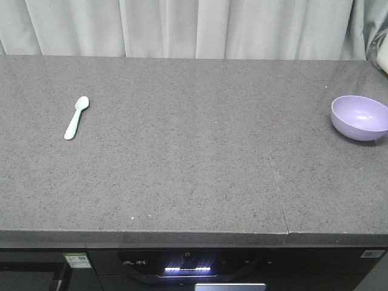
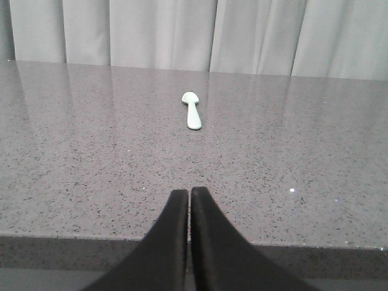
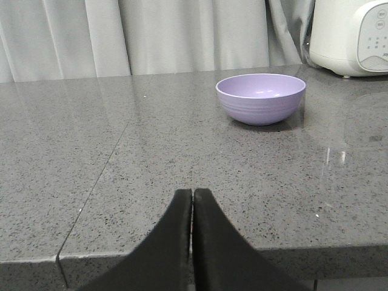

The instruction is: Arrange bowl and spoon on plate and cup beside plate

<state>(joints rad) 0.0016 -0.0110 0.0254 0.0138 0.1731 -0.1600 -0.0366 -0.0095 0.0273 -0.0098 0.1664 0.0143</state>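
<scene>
Presently, on the left, you have the spoon [image 1: 77, 117] lying flat, handle towards the near edge, straight ahead of the left claw [image 2: 189, 193], whose fingers are pressed together on nothing; it looks laid out for that arm. On the right the bowl [image 1: 359, 117] stands upright and empty, well ahead of the right claw [image 3: 192, 193], likewise closed and empty. Plate and cup appear in no view. The counter [image 1: 182, 170] is grey speckled stone with one seam [image 1: 277, 188]; a pale curtain [image 1: 182, 27] hangs behind, and a white appliance [image 3: 351, 33] sits far right.

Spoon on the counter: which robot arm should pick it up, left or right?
Probably left. The spoon lies straight ahead of the left fingers, on the left side of the counter. The right fingers face the bowl instead, far from the spoon.
</scene>
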